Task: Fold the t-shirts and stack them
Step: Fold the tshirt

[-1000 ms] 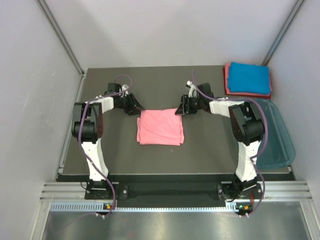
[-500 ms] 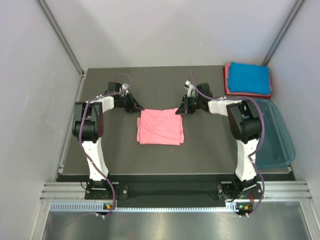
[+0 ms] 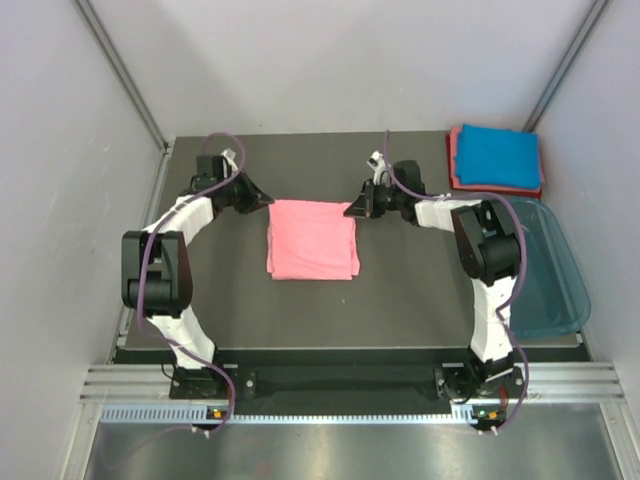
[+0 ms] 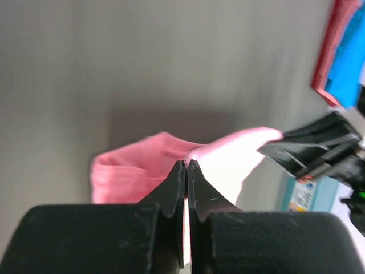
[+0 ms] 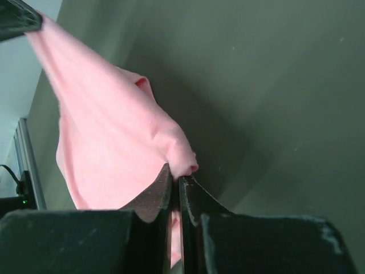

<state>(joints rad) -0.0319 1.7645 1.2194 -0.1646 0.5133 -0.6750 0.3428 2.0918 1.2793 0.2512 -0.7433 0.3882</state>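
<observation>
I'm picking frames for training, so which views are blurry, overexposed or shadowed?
Top external: sharp, evenly lit, the pink shirt well exposed. Left wrist: soft throughout, the shirt's lifted edge washed out almost white, left gripper out of focus. Right wrist: cloth fairly crisp, right gripper blurry up close, a soft shadow on the table.

Left gripper (image 3: 266, 202) is now clamped on the far left corner of the salmon-pink t-shirt (image 3: 312, 242); right gripper (image 3: 351, 210) is clamped on its far right corner (both stood parted a second ago); shirt lies farther up the table (image 3: 420, 290), far edge lifted; left arm (image 3: 150, 275) is swung outward.
</observation>
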